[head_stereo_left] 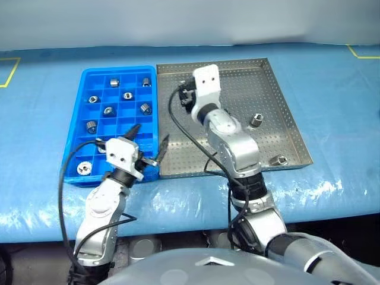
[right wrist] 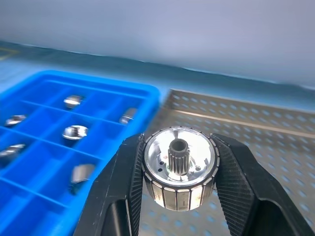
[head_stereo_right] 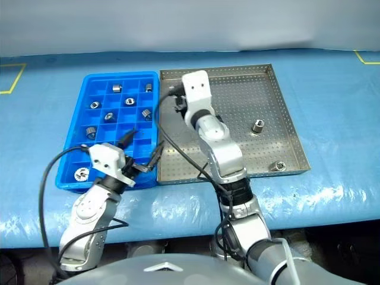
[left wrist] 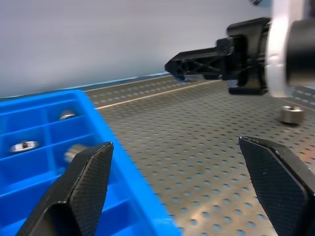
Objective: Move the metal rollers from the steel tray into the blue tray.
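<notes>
My right gripper [right wrist: 180, 164] is shut on one metal roller [right wrist: 180, 168], a shiny ribbed cylinder with a small toothed hub. It hovers over the steel tray's [head_stereo_left: 261, 89] far left part, next to the blue tray [head_stereo_left: 119, 69]. Two more rollers lie in the steel tray, one at mid right [head_stereo_left: 256, 120] and one by the near rim [head_stereo_left: 278, 160]. Several rollers sit in the blue tray's compartments [head_stereo_left: 109, 110]. My left gripper [head_stereo_left: 149, 139] is open and holds nothing, standing over the seam between the two trays at their near edge.
Both trays sit side by side on a pale blue table cover [head_stereo_left: 332, 83]. Yellow tape marks show at the far left [head_stereo_left: 10, 72] and far right [head_stereo_left: 362, 54]. Black cables run along both arms.
</notes>
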Controlling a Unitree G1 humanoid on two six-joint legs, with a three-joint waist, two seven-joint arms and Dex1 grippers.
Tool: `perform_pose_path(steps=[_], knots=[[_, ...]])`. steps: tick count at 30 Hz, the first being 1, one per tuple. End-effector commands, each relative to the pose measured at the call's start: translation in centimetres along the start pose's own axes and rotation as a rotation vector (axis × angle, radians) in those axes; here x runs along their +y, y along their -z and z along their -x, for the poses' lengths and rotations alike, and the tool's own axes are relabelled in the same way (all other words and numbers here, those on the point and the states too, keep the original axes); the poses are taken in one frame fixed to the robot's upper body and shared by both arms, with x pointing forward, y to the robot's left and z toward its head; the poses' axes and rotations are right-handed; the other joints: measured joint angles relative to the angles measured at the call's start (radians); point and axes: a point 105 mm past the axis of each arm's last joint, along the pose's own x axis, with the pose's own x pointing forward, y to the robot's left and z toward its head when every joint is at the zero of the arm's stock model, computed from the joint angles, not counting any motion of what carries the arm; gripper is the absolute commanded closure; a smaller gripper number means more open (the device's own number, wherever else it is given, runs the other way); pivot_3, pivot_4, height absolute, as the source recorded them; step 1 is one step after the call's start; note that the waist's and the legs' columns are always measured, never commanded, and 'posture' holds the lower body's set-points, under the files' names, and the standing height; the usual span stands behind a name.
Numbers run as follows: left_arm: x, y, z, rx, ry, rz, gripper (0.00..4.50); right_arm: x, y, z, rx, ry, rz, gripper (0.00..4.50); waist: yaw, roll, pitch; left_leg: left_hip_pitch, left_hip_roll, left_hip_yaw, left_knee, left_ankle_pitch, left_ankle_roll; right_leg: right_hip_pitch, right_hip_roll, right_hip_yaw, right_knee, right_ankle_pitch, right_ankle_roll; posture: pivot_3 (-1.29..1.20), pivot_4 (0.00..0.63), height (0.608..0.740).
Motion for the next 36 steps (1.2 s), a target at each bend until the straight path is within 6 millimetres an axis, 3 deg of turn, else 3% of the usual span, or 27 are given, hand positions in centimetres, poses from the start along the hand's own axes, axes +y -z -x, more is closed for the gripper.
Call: perform_pose_path(steps=[1,6,13,19,22,30,34,36], knots=[[1.6,-2.2,1.3,-0.072,-0.097,-0.062,0.00,4.2,-1.2,-1.2,-0.043,-0.193,0.043,2.77,0.013,0.000,0.000,0.000,0.000,0.000,-0.001,0.000,0.000,0.000,0.000,0.000,0.000,0.000,0.000,0.16,0.150,0.740],[2.9,-2.6,3.4,-0.063,-0.203,-0.076,0.00,7.9,-0.4,-2.3,-0.029,-0.365,0.071,2.77,0.060,0.000,0.000,-0.001,-0.001,0.000,-0.003,0.000,0.000,0.000,-0.002,-0.001,-0.002,0.000,0.000,0.24,0.150,0.740],[3.2,-2.5,4.4,-0.050,-0.254,-0.074,0.00,9.4,2.3,-3.2,0.040,-0.440,0.080,2.77,0.101,-0.001,0.000,0.000,-0.001,0.000,-0.003,0.000,-0.001,0.000,-0.002,-0.003,-0.002,0.000,-0.001,0.29,0.150,0.740],[2.9,-2.2,4.3,-0.044,-0.250,-0.072,0.00,11.6,4.2,-3.0,0.100,-0.555,0.060,2.77,0.108,-0.001,0.000,0.000,0.000,-0.001,-0.003,0.000,-0.001,0.000,-0.001,-0.003,-0.002,-0.001,-0.002,0.29,0.150,0.740],[2.8,-2.2,4.2,-0.046,-0.246,-0.068,0.00,11.8,4.9,-3.2,0.129,-0.555,0.053,2.77,0.110,-0.001,0.000,0.001,0.000,-0.001,-0.004,0.000,-0.001,0.000,-0.001,-0.003,-0.002,-0.001,-0.002,0.29,0.150,0.740],[2.2,-1.7,3.3,-0.034,-0.195,-0.050,0.00,8.3,4.3,-4.2,0.097,-0.372,-0.046,0.11,0.121,-0.001,-0.002,0.003,-0.001,-0.001,-0.002,0.001,-0.001,0.003,-0.001,-0.003,-0.002,-0.001,-0.001,0.22,0.150,0.740],[1.7,-1.5,2.2,-0.037,-0.145,-0.035,0.00,3.0,2.1,-3.6,-0.012,-0.098,-0.131,0.02,0.113,0.000,-0.001,0.001,-0.001,-0.001,-0.002,0.001,-0.002,0.002,-0.001,-0.003,-0.002,-0.001,0.000,0.16,0.150,0.740],[1.4,-1.4,1.7,-0.038,-0.119,-0.030,0.00,-0.4,2.0,-2.7,-0.022,0.094,-0.154,0.02,0.105,0.000,-0.001,0.000,-0.001,-0.001,-0.002,0.001,-0.002,0.000,-0.001,-0.003,-0.002,0.000,-0.002,0.12,0.150,0.740]])
